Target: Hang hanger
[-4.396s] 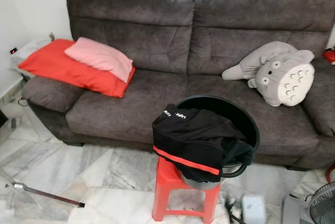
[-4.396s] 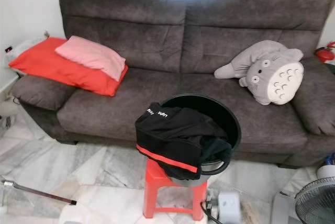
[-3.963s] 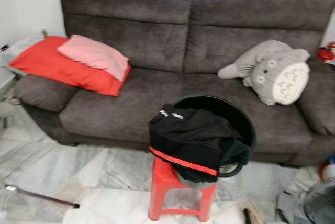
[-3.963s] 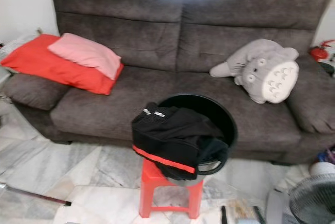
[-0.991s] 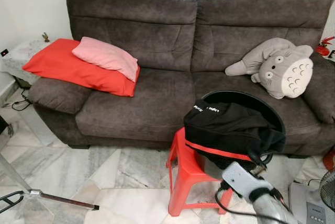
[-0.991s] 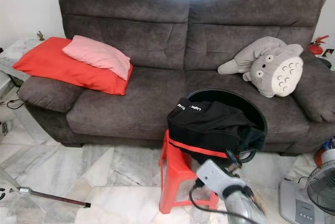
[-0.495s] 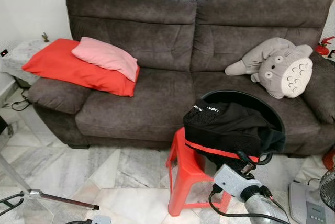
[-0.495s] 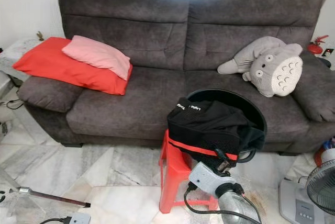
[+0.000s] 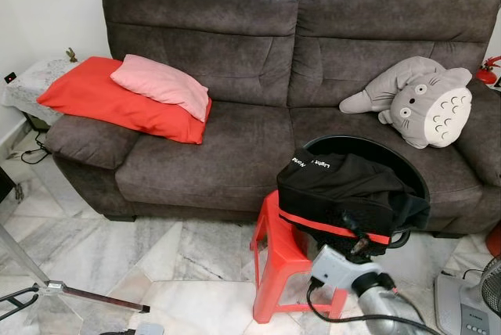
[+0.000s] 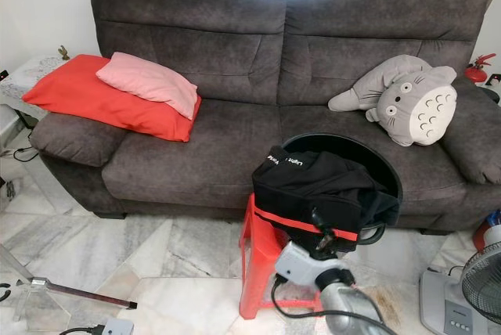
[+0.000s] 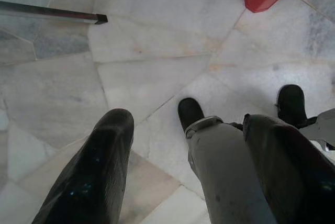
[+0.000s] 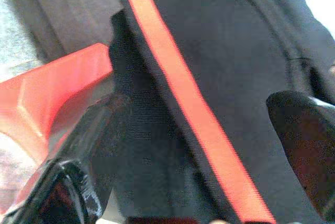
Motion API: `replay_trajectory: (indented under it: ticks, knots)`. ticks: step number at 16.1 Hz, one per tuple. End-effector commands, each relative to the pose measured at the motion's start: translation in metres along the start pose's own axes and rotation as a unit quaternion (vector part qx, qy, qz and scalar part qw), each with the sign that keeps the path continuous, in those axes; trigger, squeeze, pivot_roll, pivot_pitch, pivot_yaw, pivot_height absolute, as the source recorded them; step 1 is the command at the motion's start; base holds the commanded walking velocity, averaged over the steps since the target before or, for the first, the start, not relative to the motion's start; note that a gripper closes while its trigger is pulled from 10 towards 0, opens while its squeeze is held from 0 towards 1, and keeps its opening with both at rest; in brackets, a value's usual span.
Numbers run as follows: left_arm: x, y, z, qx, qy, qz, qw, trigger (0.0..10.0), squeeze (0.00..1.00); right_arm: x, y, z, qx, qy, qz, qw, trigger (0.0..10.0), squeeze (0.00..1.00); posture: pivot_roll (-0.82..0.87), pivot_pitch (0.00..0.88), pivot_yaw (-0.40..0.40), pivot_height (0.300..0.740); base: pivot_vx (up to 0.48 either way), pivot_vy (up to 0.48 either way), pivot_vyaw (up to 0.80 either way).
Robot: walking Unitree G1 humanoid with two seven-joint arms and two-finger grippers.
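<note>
Black fabric with a red stripe (image 9: 333,225) is hanging over the basket (image 9: 407,174); a hanger is partly visible at the lower left. The right gripper (image 12: 193,145), fingers spread, is nearing it and should grasp the hem squarely. The left gripper (image 11: 183,156) is hanging released.

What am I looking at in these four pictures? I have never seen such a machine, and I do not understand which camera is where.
This is a humanoid robot in a living room. The two wide pictures come from a stereo camera on its head, looking down at a sofa. In front of the sofa a red stool carries a black basket, and a black garment with a red stripe hangs over the basket's edge. The silver right arm reaches up toward that garment; its right gripper is open, with the stripe between its two black fingers, holding nothing yet. That close picture is from the right wrist camera. The left wrist camera looks down at the marble floor and the robot's own feet, past the open left gripper.
</note>
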State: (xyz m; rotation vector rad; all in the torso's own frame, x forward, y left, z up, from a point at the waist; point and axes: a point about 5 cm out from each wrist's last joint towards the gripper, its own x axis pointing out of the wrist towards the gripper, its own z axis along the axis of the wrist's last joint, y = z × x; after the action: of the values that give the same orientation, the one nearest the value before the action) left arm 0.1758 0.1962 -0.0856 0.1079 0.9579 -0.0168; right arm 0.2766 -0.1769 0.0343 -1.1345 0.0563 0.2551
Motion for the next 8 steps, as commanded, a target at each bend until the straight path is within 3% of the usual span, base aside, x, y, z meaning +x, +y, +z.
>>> replay_trajectory:
  ticks: [1, 5, 8]
  knots:
    - [0.000, -0.003, -0.003, -0.003, 0.010, -0.001, 1.000, 10.0, 0.00, 0.002, 0.002, 0.003, -0.003, -0.010, 0.002, 1.000, 10.0, 0.00, -0.09, 0.055, -0.013, 0.740, 0.000, 0.000, 0.00]
    - [0.001, -0.010, 0.001, -0.001, 0.008, -0.003, 1.000, 10.0, 0.00, 0.004, 0.003, -0.004, -0.040, -0.002, -0.033, 0.999, 10.0, 0.00, -0.08, 0.061, -0.008, 0.740, 0.000, 0.000, 0.00]
    - [0.000, -0.006, -0.003, -0.003, 0.009, -0.001, 1.000, 10.0, 0.00, 0.005, 0.002, -0.009, -0.060, 0.003, -0.050, 0.997, 10.0, 0.00, -0.08, 0.059, -0.004, 0.740, 0.000, 0.000, 0.00]
